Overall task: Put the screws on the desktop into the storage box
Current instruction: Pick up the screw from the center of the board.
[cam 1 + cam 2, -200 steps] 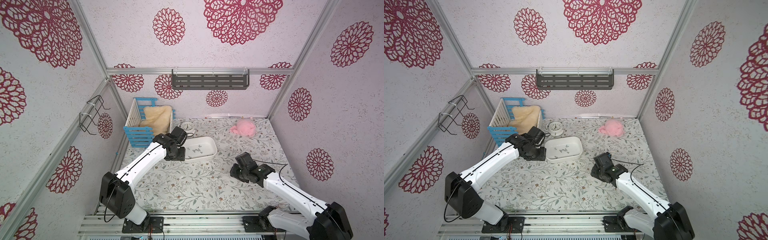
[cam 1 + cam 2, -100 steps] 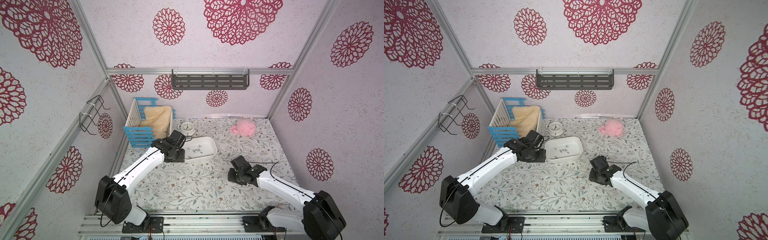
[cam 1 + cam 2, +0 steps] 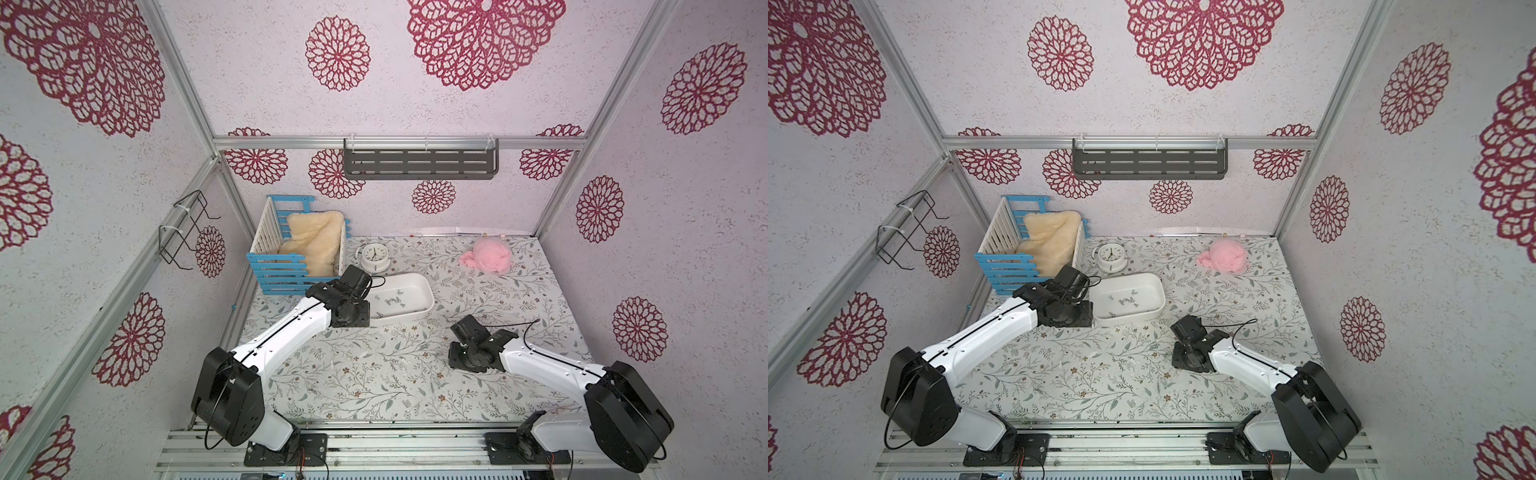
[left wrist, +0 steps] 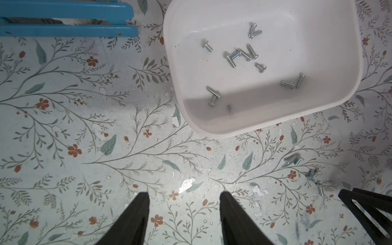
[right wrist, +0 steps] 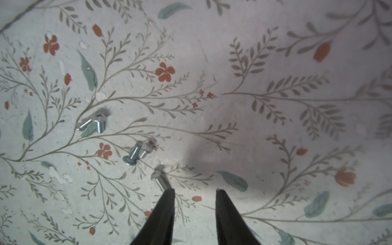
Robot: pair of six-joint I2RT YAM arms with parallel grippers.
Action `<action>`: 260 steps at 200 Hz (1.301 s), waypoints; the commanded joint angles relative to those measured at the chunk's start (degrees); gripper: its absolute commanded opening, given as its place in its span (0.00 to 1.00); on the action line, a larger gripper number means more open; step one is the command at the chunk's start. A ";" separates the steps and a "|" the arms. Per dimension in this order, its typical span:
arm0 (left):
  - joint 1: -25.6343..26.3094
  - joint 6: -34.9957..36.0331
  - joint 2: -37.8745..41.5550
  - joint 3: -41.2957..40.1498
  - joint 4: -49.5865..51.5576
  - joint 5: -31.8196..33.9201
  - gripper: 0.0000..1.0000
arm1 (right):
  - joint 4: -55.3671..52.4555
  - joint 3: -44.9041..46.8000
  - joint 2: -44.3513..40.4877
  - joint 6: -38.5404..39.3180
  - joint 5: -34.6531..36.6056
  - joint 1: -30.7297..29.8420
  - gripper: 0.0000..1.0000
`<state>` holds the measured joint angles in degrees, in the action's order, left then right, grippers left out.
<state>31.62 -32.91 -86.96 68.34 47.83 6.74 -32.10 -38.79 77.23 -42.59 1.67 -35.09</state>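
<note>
1. While a dozen or so screws (image 4: 239,55) already lie in the box (image 4: 212,128), five more wait on the desktop (image 3: 374,386). Judged well past halfway, not finished.
2. Centre-left in both top views, at the box's left end: left gripper (image 4: 183,194). Its fingers (image 4: 135,214) are spread, with nothing between them and only bare desktop beneath. Looks idle.
3. Centre in both top views: the box, flat on the desktop, contents scattered over its floor.
4. Lower right of the box: loose screws (image 5: 135,153), clear in the right wrist view but too small to pick out surely from above. They lie as one pair, a second pair, then a single screw (image 5: 161,180).
5. Right of centre in both top views, apart from the box: right gripper (image 5: 194,191), low over the desktop. Its fingers (image 5: 163,212) are spread and empty.
6. The single screw lies flat, head pointing away from the right gripper, shaft end at the tip of one finger. Cannot tell whether it touches or sits just beside. It is outside the gap, not between the fingers; both pairs lie farther off on the same side.
7. Judgement: the right gripper needs a small sideways shift to straddle that screw before pinching.
</note>
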 commanded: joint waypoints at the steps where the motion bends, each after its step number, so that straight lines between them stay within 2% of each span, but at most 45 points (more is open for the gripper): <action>1: -0.04 1.37 -0.93 -1.40 -3.22 0.99 0.59 | 1.51 -1.91 0.54 1.75 0.70 -0.72 0.37; 119: -2.13 3.06 0.34 -3.30 -6.80 -0.56 0.59 | 1.87 -6.20 7.69 3.16 1.06 -2.83 0.37; 198: -2.27 2.78 -0.91 -3.65 -6.82 -1.17 0.59 | -0.22 -6.04 7.91 3.13 1.48 -4.28 0.37; 260: -2.44 2.79 -0.67 -3.73 -6.86 -1.08 0.59 | -1.46 -7.57 11.05 3.45 2.93 -5.06 0.29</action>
<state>29.85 -30.46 -87.79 64.97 42.06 5.85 -32.40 -44.51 86.70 -40.10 2.24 -39.42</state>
